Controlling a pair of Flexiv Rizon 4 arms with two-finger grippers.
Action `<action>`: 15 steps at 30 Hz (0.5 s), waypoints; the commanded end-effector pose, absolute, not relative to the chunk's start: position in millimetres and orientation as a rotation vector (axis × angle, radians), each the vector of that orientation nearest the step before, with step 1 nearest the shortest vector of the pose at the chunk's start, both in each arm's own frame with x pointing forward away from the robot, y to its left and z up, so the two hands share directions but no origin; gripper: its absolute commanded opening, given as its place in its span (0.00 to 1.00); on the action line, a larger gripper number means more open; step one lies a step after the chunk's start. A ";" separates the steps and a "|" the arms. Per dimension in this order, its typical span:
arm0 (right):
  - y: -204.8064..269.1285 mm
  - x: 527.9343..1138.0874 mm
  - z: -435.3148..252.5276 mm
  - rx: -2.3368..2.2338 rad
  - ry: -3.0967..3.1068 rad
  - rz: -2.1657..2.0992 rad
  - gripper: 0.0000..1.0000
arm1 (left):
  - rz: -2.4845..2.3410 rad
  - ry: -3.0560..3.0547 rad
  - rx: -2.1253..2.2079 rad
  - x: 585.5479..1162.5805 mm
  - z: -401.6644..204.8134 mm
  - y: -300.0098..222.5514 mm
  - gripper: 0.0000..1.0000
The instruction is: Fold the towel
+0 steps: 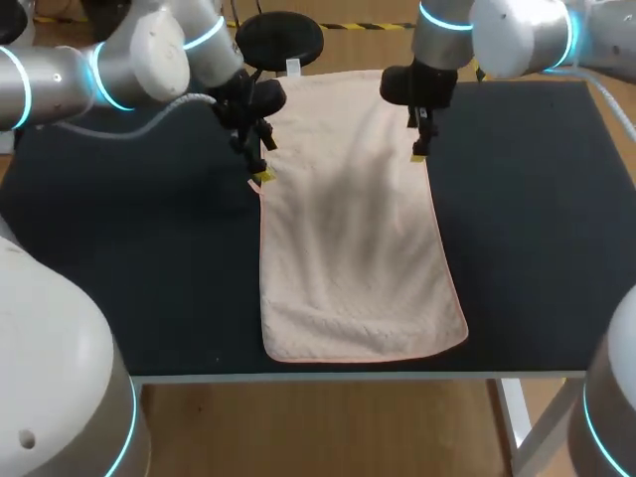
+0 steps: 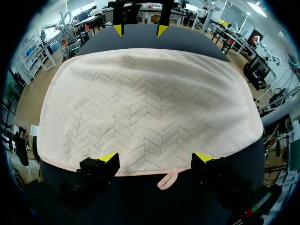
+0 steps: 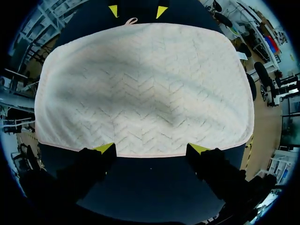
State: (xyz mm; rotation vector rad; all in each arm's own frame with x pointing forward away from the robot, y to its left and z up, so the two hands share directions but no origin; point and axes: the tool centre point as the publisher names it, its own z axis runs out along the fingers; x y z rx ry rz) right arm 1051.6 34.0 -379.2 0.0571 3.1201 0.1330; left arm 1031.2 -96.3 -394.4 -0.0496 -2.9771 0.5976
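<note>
Head view first: one pale pink towel (image 1: 348, 248), spread flat and unfolded on the dark table (image 1: 537, 219), long sides running from the far edge toward the near edge, near short end just inside the near rim. Woven in a zigzag pattern, hemmed in a slightly deeper pink, with one small hanging loop (image 2: 167, 180) sticking out from the left long side. Two arms, two grippers. Left arm (image 1: 129, 60) in from the far left corner, bent down at the wrist, left gripper (image 1: 264, 161) pointed down at the towel's left long side, in its far half. Opened wide, yellow tips over the hem on either side of the loop, nothing clamped between them. Right arm (image 1: 517, 35) in from the far right corner, right gripper (image 1: 421, 139) hanging almost straight down at the opposite long side, directly across from the left one. Likewise spread wide, tips over the hem, gripping nothing. Not touching the cloth but above it: both pairs of tips. How far above: impossible to tell for either. Underneath, one plain dark tabletop with a pale front rim, bare on both sides of the towel.
</note>
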 end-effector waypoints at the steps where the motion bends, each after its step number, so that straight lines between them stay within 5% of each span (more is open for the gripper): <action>1: 33.0 1055.7 -393.3 0.064 3.151 0.121 1.00 | 0.593 -2.940 -0.050 1044.7 -410.8 -105.0 1.00; 15: 32.4 1055.6 -426.3 0.062 3.197 0.094 1.00 | 0.467 -2.958 0.015 1035.1 -419.0 -102.9 1.00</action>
